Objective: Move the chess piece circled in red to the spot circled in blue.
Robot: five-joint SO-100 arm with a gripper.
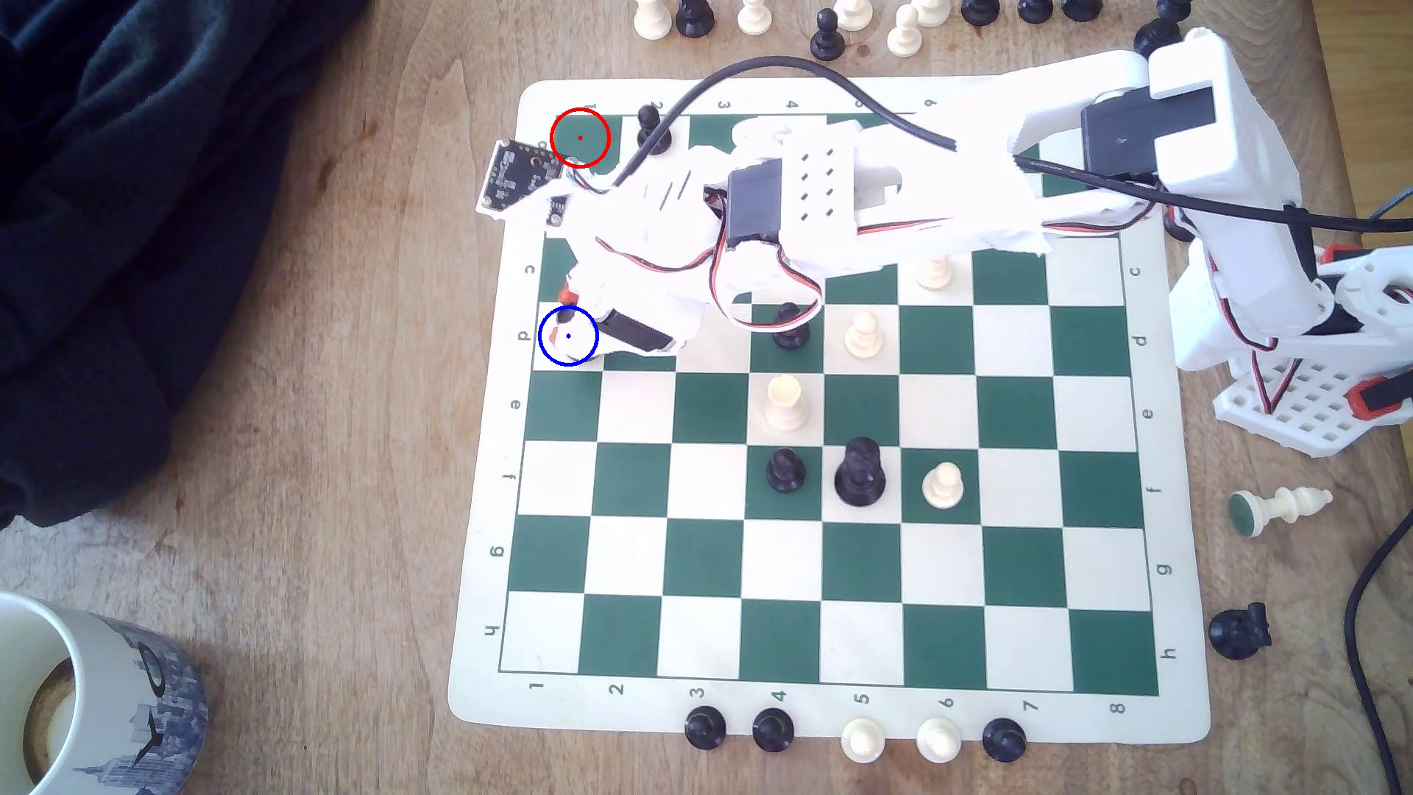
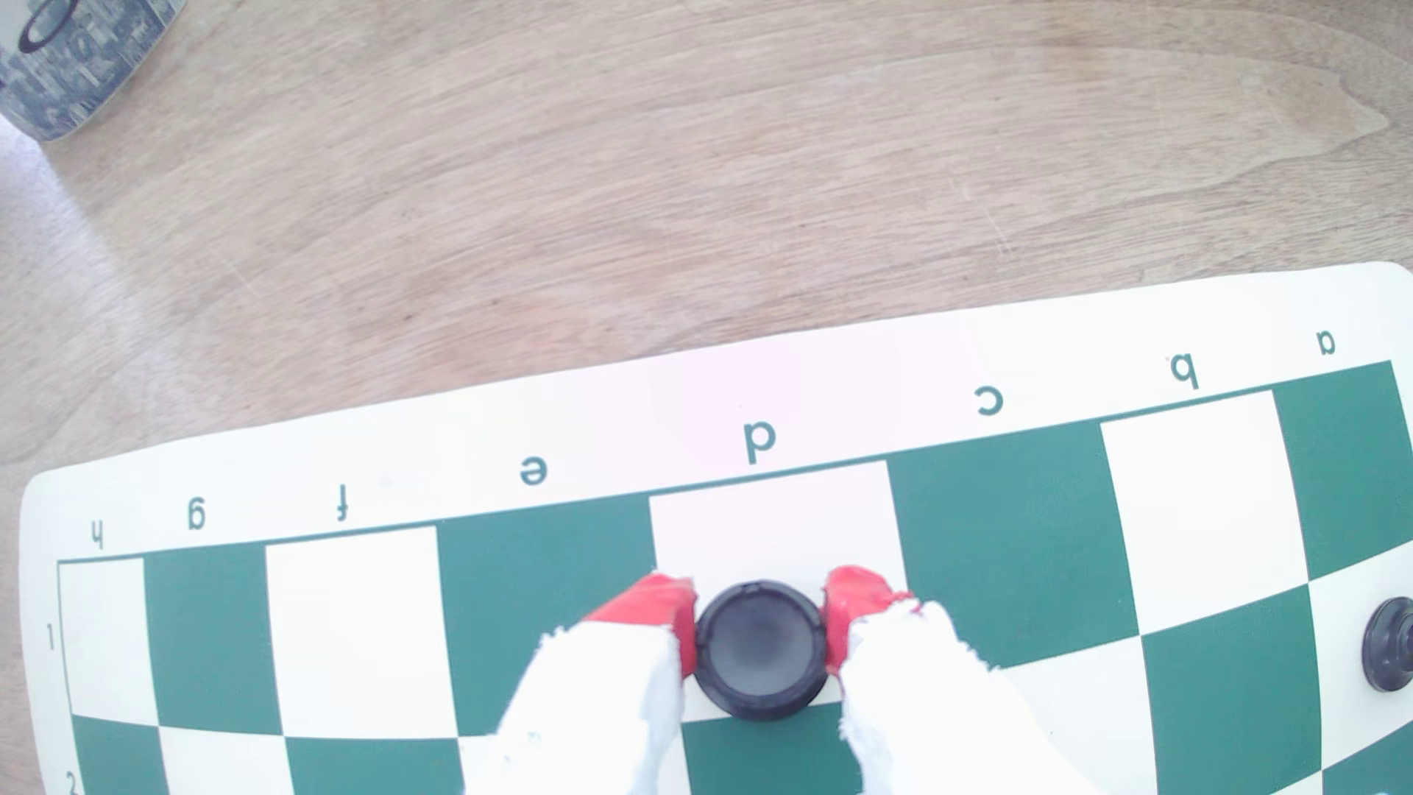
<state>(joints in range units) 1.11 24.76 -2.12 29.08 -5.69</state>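
A: Nearest the wrist cam: gripper (image 2: 761, 623), red pads (image 2: 650, 611) tight on both flanks of the chess piece (image 2: 761, 650), the black rook. Closed on it, then?

B: Looks clamped to me. Jaws narrow, no gap visible betw. pads & rook.

A: And where's the rook?

B: Over the cream sq. by the letter "d", right at the board (image 2: 459, 436) edge. In the exterior view that's the spot (image 1: 569, 336), blue ring, on the board's left edge. Rook (image 1: 566, 315) just peeks out under the arm there.

A: Down or still lifted?

B: Can't tell. It sits toward the inner side of that sq., base overlapping the line to the next green one, as the wrist cam shows it.

A: So progress?

B: My read: carry abt done. The red-ringed green sq. (image 1: 580, 138) at the board's far-left corner is bare. Left: seat it, open up, back away.

A: Farther off?

B: Black pawn (image 1: 652, 128) next to the red ring; mug (image 1: 84, 703) on the table (image 1: 306, 459), well apart.
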